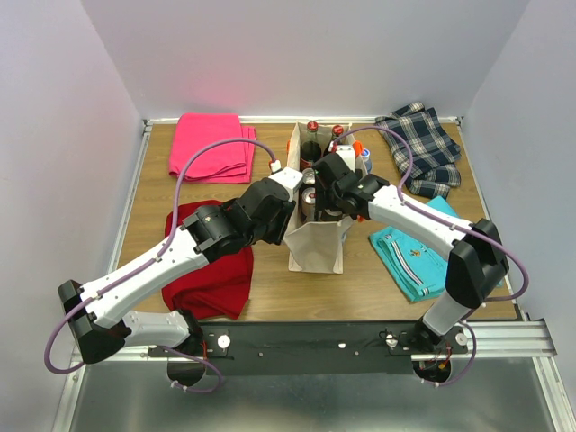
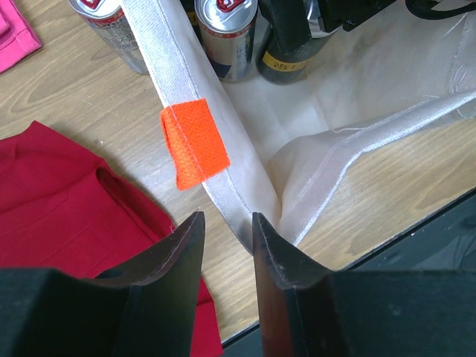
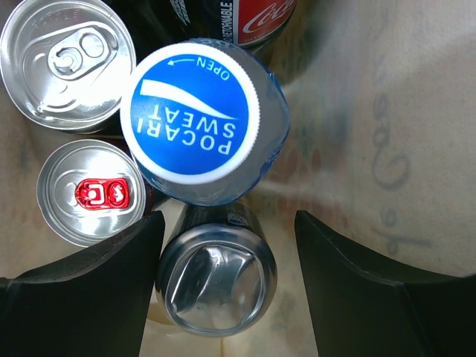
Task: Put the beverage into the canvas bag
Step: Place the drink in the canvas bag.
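Note:
The cream canvas bag stands open mid-table, and its rim band carries an orange strap tab. A dark beverage can rests bottom-up inside the bag against the bag wall. My right gripper reaches down into the bag and is open. The can sits between its fingers, close to the left one and apart from the right one. My left gripper hovers at the bag's near corner, open, with the rim band and wood showing in its narrow gap.
Inside the bag are a blue-capped Pocari Sweat bottle, three cans and a cola bottle. One can shows left of the rim band. A pink cloth, red cloth, plaid cloth and teal shirt lie around.

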